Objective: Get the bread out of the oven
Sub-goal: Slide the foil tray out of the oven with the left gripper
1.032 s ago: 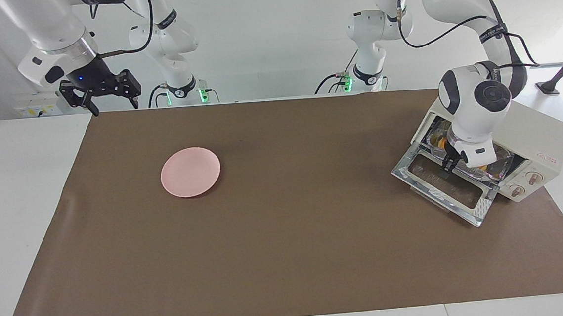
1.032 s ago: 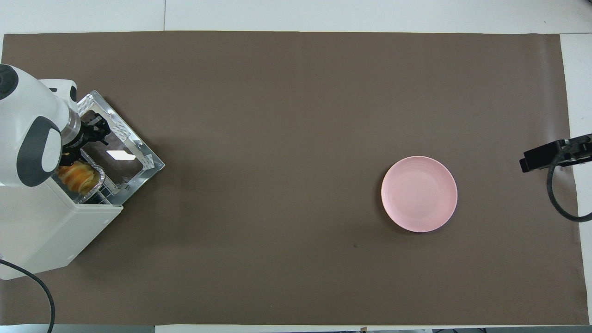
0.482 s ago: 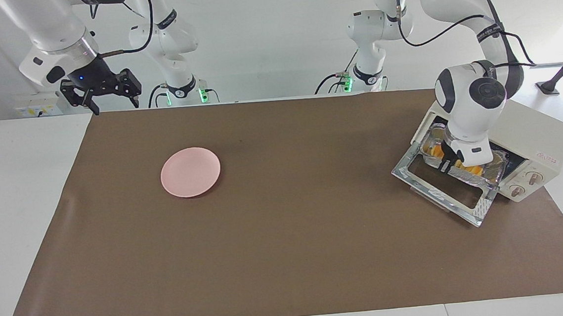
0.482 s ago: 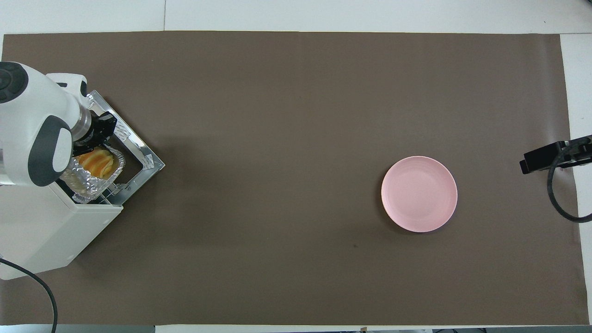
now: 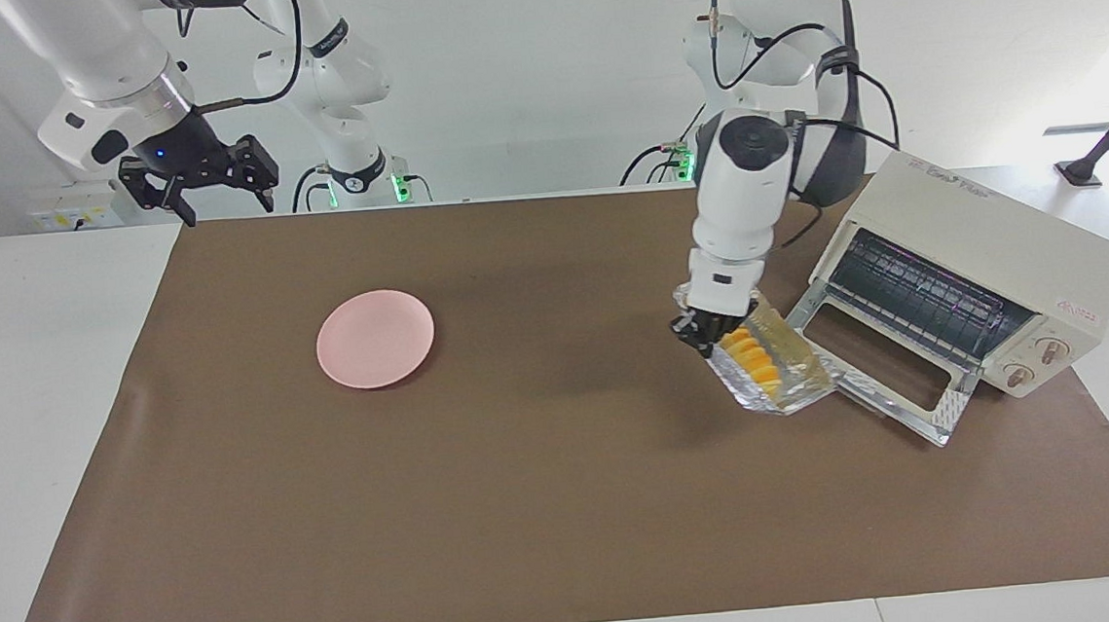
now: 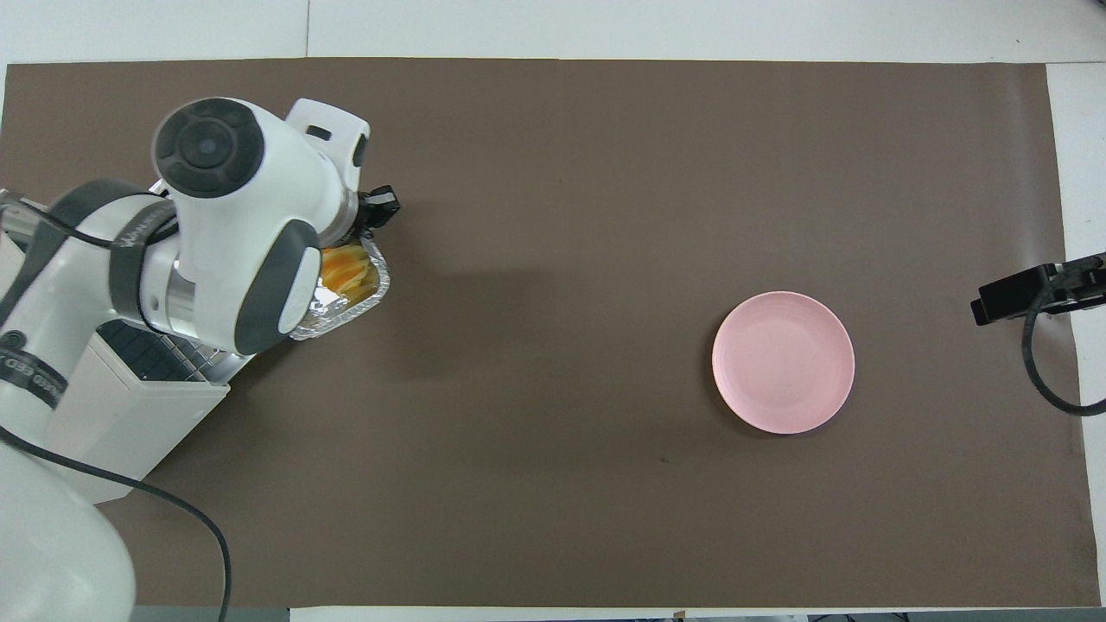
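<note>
My left gripper [image 5: 704,328] is shut on the rim of a silver foil tray [image 5: 794,384] and holds it tilted, just above the mat in front of the oven's open drop door [image 5: 897,394]. The golden-orange bread [image 5: 751,356] lies in the tray. The cream-white oven [image 5: 989,242] stands at the left arm's end of the table, its wire rack bare. In the overhead view the left arm covers most of the tray [image 6: 346,309]; the bread [image 6: 347,268], the gripper [image 6: 378,210] and the oven [image 6: 130,423] show. My right gripper [image 5: 202,187] waits open, raised over the middle of the mat's end edge.
A pink plate [image 5: 376,338] lies on the brown mat [image 5: 549,507] toward the right arm's end; it also shows in the overhead view [image 6: 783,361]. The right gripper [image 6: 1028,294] shows at that view's edge. The oven's cable trails off the table's end.
My left gripper has pulled the foil tray with the bread out of the oven, across the open door, toward the table's middle. The right arm has not moved.
</note>
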